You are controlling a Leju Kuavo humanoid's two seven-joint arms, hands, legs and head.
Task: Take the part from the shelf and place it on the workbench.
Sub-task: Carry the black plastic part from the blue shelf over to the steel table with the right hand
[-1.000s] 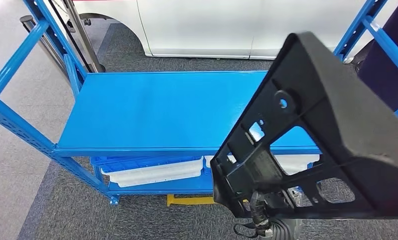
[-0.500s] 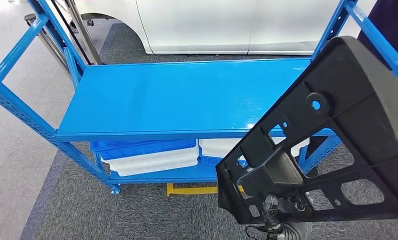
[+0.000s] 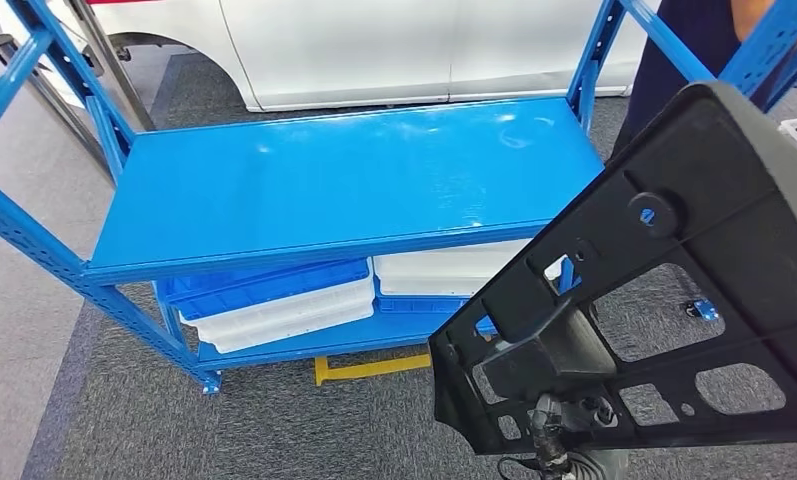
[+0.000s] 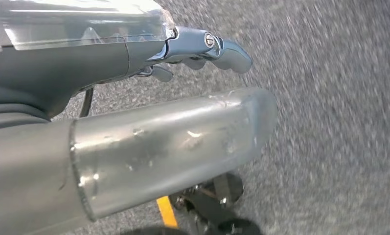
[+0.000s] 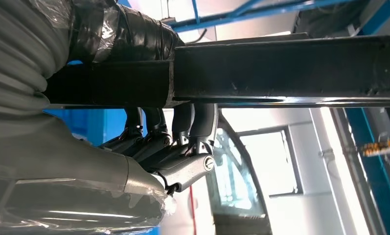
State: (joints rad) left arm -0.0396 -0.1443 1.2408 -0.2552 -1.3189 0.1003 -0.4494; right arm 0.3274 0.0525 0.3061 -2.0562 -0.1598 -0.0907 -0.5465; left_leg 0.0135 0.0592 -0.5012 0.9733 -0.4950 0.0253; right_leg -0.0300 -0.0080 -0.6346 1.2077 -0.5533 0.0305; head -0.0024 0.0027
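Note:
The part (image 3: 694, 270) is a large black plastic panel with ribs and cut-outs, held up close to the head camera on the right. It hides the shelf's right end. In the right wrist view my right hand (image 5: 173, 147) grips a black bar of the part (image 5: 281, 68), its dark fingers (image 5: 202, 120) hooked over the bar's edge. My left hand (image 4: 202, 49) hangs over grey carpet and holds nothing, its fingers apart from the thumb (image 4: 183, 142). The blue shelf (image 3: 324, 190) stands ahead with a bare top board.
White bins (image 3: 274, 310) and a blue tray sit on the shelf's lower level. A yellow piece (image 3: 369, 367) lies on the carpet in front. A white vehicle body (image 3: 374, 50) stands behind the shelf. A person in dark clothes (image 3: 674, 50) stands at the shelf's far right corner.
The whole view has shifted, so the camera has moved: the shelf now sits further left and tilted. The part stays in my right hand, further right in the picture.

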